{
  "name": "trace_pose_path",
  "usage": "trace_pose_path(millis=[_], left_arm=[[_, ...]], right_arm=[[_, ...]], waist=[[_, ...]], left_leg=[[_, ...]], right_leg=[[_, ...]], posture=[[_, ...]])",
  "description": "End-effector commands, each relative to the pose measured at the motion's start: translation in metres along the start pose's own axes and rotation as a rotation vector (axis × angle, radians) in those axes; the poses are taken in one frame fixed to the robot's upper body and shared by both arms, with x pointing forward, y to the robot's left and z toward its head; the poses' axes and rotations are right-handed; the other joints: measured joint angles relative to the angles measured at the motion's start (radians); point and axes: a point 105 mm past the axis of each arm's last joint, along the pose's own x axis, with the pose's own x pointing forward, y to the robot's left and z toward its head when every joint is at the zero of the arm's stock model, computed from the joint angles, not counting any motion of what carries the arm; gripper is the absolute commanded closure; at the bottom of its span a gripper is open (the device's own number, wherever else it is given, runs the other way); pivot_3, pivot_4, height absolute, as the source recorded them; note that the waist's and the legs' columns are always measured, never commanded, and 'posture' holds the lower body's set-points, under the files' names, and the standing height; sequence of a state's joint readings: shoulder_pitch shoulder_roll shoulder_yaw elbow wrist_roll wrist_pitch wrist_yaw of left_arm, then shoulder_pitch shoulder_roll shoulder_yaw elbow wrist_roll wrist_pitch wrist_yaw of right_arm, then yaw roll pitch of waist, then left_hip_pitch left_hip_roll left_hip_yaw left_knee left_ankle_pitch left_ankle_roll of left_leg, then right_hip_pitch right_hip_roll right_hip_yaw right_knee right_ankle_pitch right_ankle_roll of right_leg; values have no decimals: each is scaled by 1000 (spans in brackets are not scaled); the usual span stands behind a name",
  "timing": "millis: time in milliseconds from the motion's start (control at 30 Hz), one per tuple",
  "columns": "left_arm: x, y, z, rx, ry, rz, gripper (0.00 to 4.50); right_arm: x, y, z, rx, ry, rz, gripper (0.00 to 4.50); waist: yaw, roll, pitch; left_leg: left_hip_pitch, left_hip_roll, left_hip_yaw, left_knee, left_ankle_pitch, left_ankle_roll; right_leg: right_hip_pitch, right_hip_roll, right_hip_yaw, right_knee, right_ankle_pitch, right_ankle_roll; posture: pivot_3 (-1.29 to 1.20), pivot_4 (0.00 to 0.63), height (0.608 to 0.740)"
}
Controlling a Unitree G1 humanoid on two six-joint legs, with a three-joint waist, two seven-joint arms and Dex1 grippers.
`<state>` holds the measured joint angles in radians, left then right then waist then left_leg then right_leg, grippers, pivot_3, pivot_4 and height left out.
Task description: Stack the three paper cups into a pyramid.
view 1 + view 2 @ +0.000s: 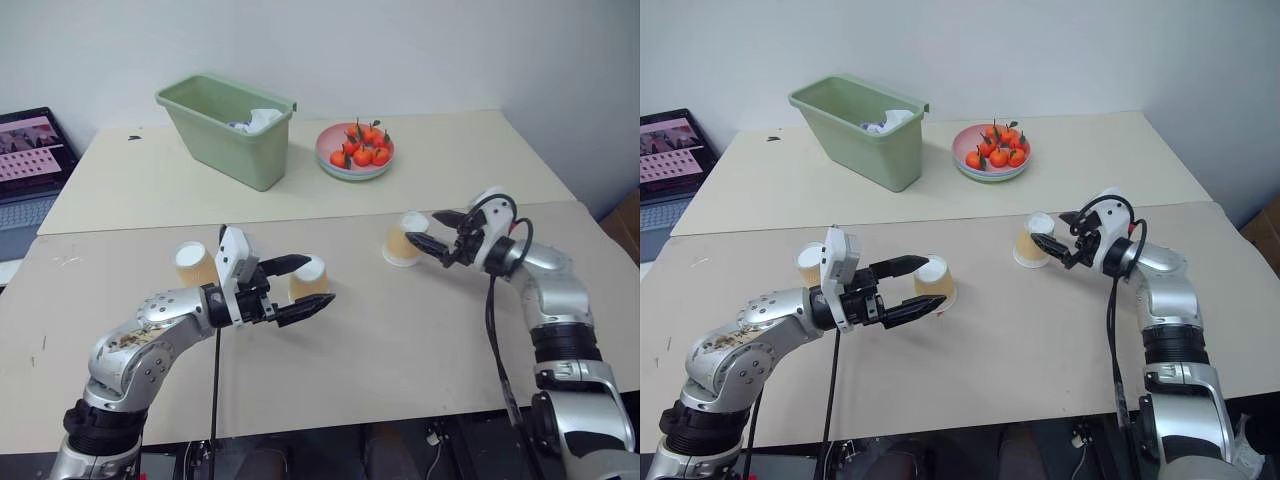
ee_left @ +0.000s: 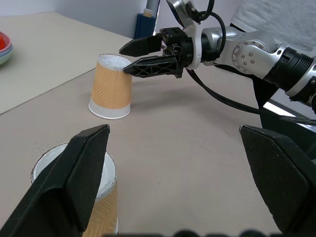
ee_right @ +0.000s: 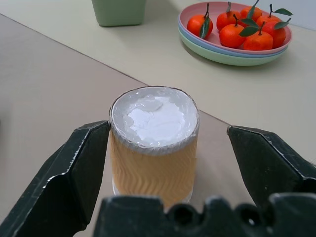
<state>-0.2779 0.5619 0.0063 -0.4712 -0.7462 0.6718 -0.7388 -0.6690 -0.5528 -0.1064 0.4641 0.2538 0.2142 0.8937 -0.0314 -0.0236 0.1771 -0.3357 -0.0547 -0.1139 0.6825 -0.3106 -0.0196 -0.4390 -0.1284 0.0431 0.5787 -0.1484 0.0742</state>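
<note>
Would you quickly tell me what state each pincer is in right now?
Left pincer: open near a cup, not gripping.
Right pincer: open around another cup, not gripping.

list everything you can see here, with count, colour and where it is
tapered paper cups: 3, tan-orange with white ends, upside down on the near board; one far left, one just outside the left gripper's jaws, one between the right gripper's jaws
green plastic bin: 1, pale green, far table, white scrap inside
stacked shallow plates: pink over blue and green, right of the bin
small oranges with leaves: a heap, orange, on the plates
laptop: 1, dark, screen lit, far left edge
tables: 2 beige boards, near and far
left gripper: black jaws open
right gripper: black jaws open
</note>
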Motion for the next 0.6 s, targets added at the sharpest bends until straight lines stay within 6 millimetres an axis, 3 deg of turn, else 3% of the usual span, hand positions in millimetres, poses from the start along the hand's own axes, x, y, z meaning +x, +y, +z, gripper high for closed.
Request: trace_pose_path(millis=[33, 167, 367, 500, 567, 600], left_arm=[[-3, 2, 12, 54, -43, 21, 0], [-4, 4, 12, 58, -47, 45, 0], [-15, 12, 11, 60, -57, 138, 0], [-31, 20, 5, 61, -50, 242, 0], [-42, 24, 1, 51, -52, 304, 0], [-48, 24, -2, 44, -52, 337, 0]], right_arm=[[10, 2, 18, -22, -68, 28, 84], [18, 8, 18, -19, -72, 70, 84], [22, 2, 21, -11, -85, 49, 1729], [16, 2, 21, -23, -80, 57, 1729], [10, 11, 25, -7, -87, 120, 1729], [5, 25, 27, 1, -85, 205, 1729]], waist=[[-6, 0, 0], [-10, 0, 0], [-14, 0, 0], [-14, 0, 0], [-13, 0, 0], [-12, 0, 0]], left_leg=[[0, 0, 0, 0, 0, 0], [0, 0, 0, 0, 0, 0], [0, 0, 0, 0, 0, 0], [0, 0, 0, 0, 0, 0], [0, 0, 0, 0, 0, 0], [-1, 0, 0, 0, 0, 0]], right_leg=[[0, 0, 0, 0, 0, 0], [0, 0, 0, 0, 0, 0], [-1, 0, 0, 0, 0, 0], [-1, 0, 1, 1, 0, 0], [-1, 0, 1, 1, 0, 0], [-2, 0, 1, 1, 0, 0]], posture=[[0, 150, 727], [0, 150, 727], [0, 150, 727], [0, 150, 727], [0, 150, 727], [0, 150, 727]])
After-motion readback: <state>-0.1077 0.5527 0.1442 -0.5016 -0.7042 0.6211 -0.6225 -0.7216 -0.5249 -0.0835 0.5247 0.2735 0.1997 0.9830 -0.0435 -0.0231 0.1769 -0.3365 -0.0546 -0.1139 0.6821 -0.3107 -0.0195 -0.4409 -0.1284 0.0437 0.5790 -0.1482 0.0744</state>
